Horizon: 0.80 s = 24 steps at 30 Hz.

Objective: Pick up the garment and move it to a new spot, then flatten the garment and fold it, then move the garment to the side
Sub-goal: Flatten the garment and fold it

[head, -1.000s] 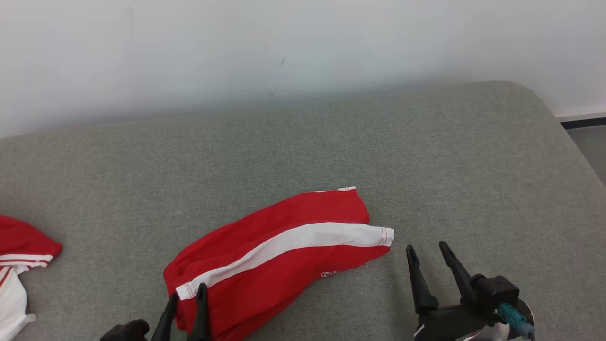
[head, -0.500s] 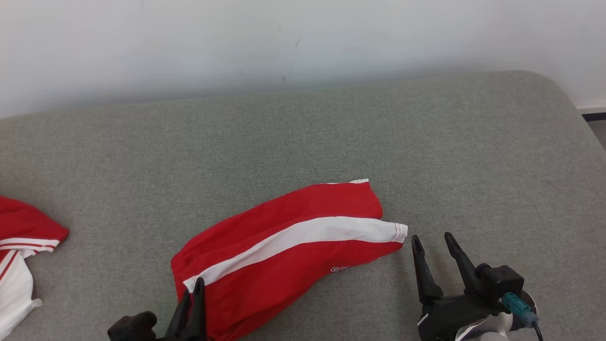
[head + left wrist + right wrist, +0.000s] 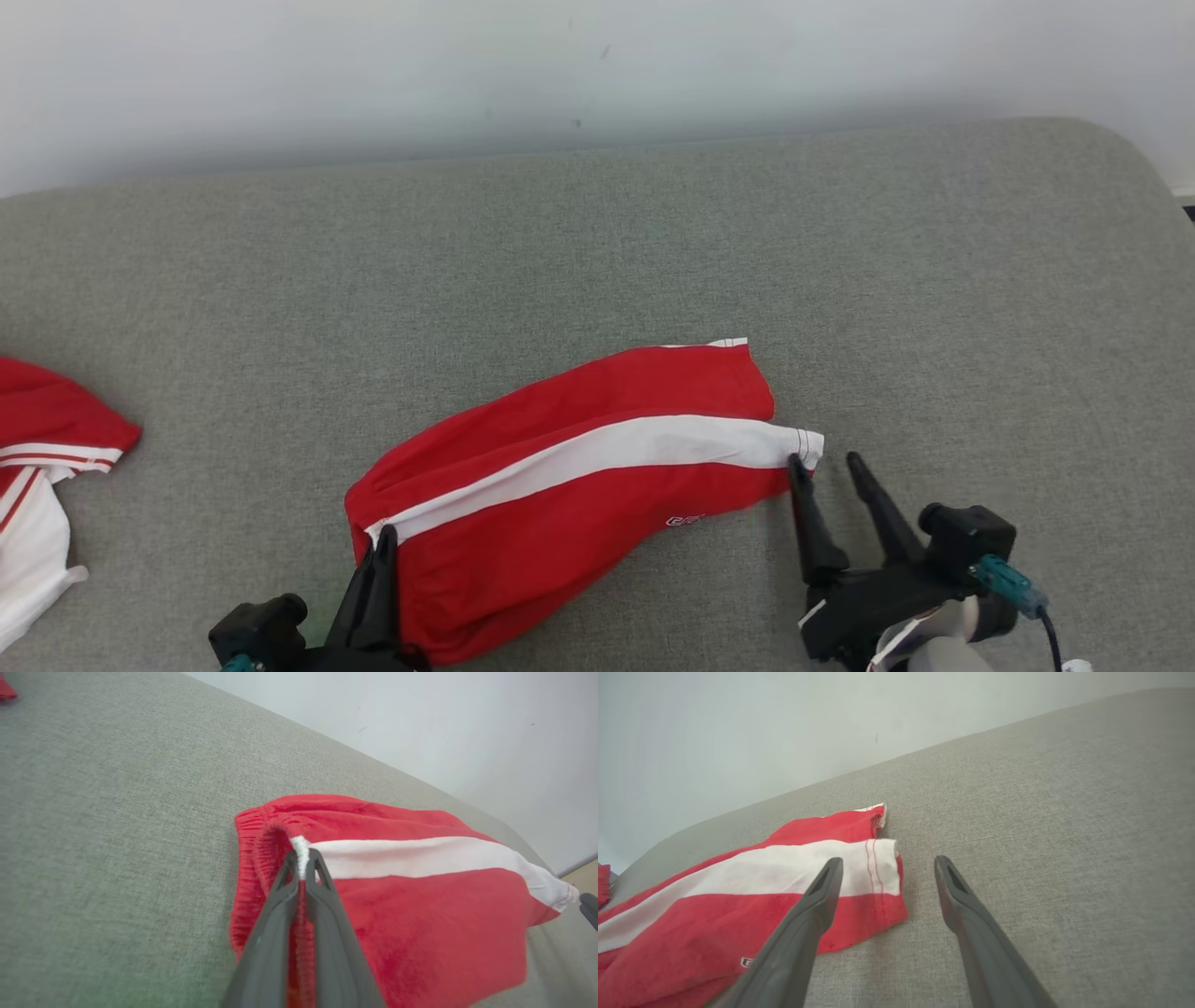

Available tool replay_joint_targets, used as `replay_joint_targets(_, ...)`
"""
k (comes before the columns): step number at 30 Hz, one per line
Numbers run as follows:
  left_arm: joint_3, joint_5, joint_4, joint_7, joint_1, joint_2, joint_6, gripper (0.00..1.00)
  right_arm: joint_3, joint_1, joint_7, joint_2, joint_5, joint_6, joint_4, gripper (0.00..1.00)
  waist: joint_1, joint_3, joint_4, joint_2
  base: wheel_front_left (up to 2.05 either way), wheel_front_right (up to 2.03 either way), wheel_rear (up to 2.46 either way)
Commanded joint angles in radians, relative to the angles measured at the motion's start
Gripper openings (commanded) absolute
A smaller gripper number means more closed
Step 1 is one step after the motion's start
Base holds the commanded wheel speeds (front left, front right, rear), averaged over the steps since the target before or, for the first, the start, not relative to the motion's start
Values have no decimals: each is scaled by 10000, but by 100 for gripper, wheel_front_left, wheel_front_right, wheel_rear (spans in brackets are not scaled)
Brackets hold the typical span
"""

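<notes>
The garment [image 3: 569, 485] is a pair of red shorts with a white side stripe, lying folded over on the grey cushion, waistband toward me at the left, leg hem at the right. My left gripper [image 3: 383, 546] is shut on the elastic waistband where the white stripe ends, seen close in the left wrist view [image 3: 302, 858]. My right gripper [image 3: 826, 462] is open at the hem end; its left finger lies over the white hem corner and its right finger is over bare cushion [image 3: 885, 861]. The garment [image 3: 784, 891] shows a small logo near the lower edge.
The grey upholstered surface [image 3: 934, 299] runs back to a pale wall and rounds off at the far right. Another red and white garment [image 3: 42, 476] lies at the left edge. Bare fabric stretches behind and to the right of the shorts.
My left gripper has closed onto the waistband. My right gripper has come up to the hem corner, still open. The camera has tilted, shifting the whole picture.
</notes>
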<state>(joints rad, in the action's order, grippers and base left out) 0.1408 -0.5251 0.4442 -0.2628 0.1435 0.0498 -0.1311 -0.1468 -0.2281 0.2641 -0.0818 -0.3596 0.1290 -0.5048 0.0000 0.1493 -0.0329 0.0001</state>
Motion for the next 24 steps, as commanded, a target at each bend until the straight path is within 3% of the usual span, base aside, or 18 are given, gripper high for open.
replay_joint_targets(1, -35, 125, -12, -31, 38, 13, 11, 0, -117, -80, 4, -7, -105, 35, -24, 100, 0, 32, 25, -1, 0, 0, 0)
replay_joint_targets(7, -87, 227, -39, -31, 52, 12, 11, 0, -760, -209, 4, -257, -1226, 35, 73, 100, 0, 154, 55, -1, 0, 0, 0)
replay_joint_targets(17, -12, 290, 55, -31, 146, 11, 10, 0, -1240, -495, 4, -527, -1844, 35, 68, 100, 0, 312, 121, -1, 0, 0, 0)
replay_joint_targets(19, -1, 304, 69, -31, 174, 11, 10, 0, -1325, -531, 4, -547, -1912, 35, 84, 87, 0, 343, 157, -1, 0, 0, 0)
replay_joint_targets(24, 27, 305, 95, -31, 234, 11, 10, 0, -1328, -552, 4, -577, -1978, 35, 46, 65, 0, 405, 204, -1, 0, 0, 0)
